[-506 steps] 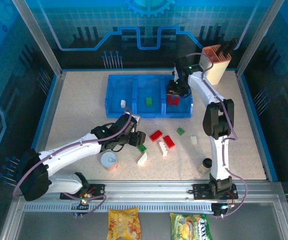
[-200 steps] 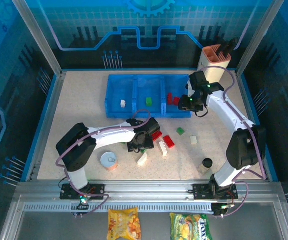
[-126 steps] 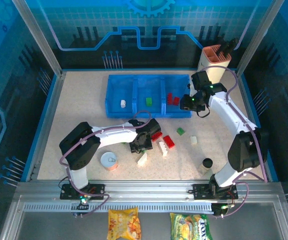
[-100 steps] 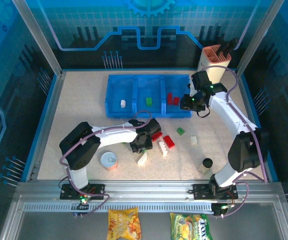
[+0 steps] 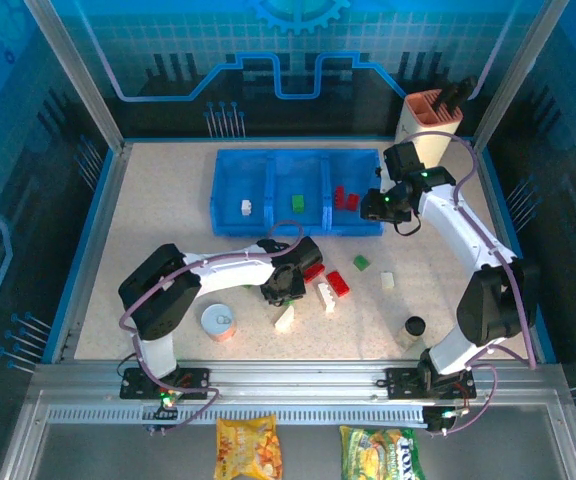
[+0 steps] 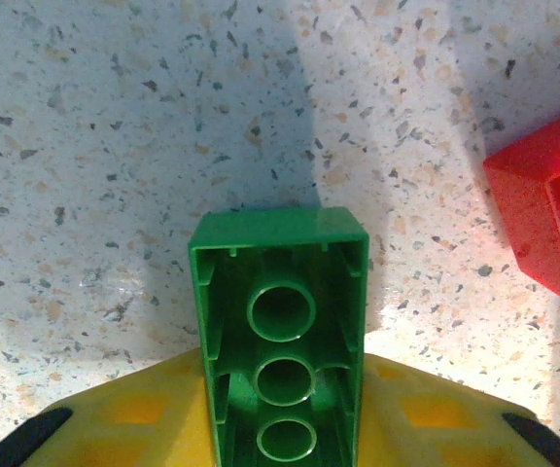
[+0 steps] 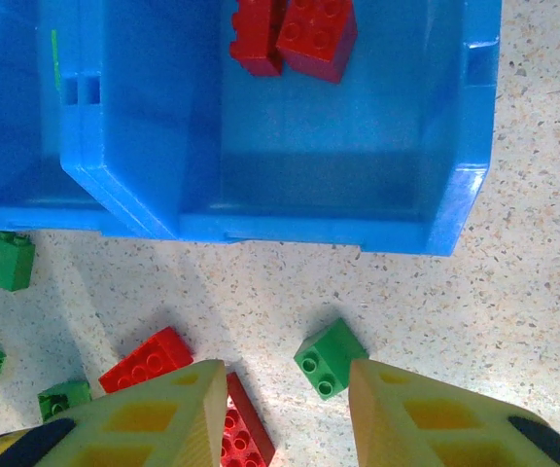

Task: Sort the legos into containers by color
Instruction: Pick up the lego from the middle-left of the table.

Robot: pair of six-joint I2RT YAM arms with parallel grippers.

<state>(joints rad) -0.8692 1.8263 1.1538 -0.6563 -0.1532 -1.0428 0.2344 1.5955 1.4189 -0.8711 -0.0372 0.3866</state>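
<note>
Having pulled back off the tray [image 7: 455,209] where red bricks [image 7: 304,34] are lying, the right claw [image 7: 285,413] is hovering open and empty, while the left claw [image 5: 284,284] is gripping a green brick [image 6: 280,321] down at the counter [image 6: 115,146], likely next needing a lift toward the middle compartment.

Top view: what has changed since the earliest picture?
The right gripper pulled back from over the tray to its near right corner, open. The left gripper shifted right onto a green brick, now between its fingers. Tray, can and other bricks stayed.
</note>
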